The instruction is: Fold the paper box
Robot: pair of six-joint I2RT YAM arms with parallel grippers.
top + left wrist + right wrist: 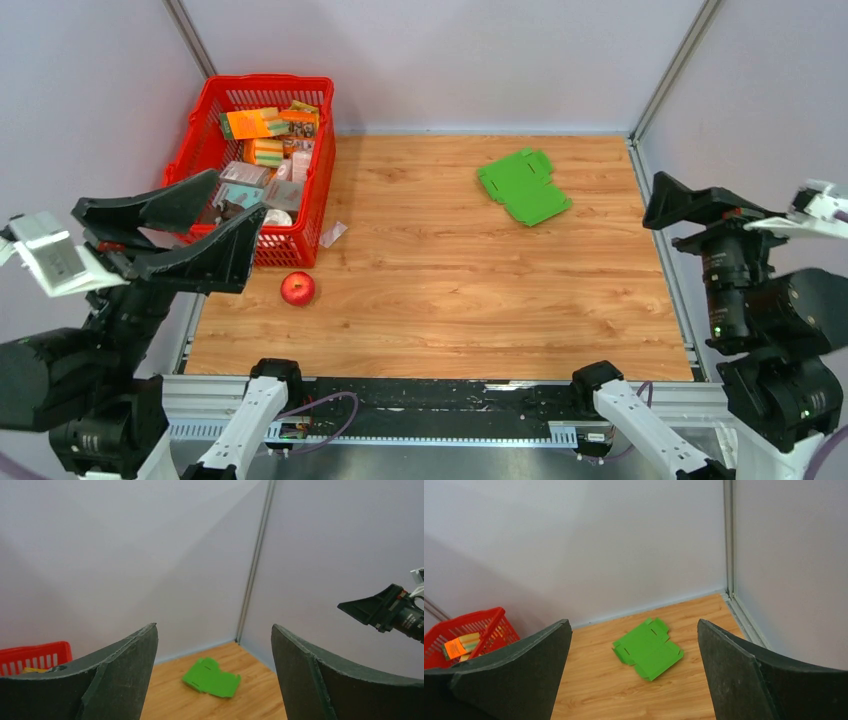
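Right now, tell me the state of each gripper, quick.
Left gripper: open, holding nothing.
Right gripper: open, holding nothing; the paper box lies ahead of it, untouched.

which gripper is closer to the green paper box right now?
Right. The right gripper hangs open off to the right of the paper box; the left gripper is far across the table, over the red basket.

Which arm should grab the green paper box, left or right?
Right, probably. The paper box lies right of centre on the table, nearer the open right pincer; the left pincer hangs by the red basket.
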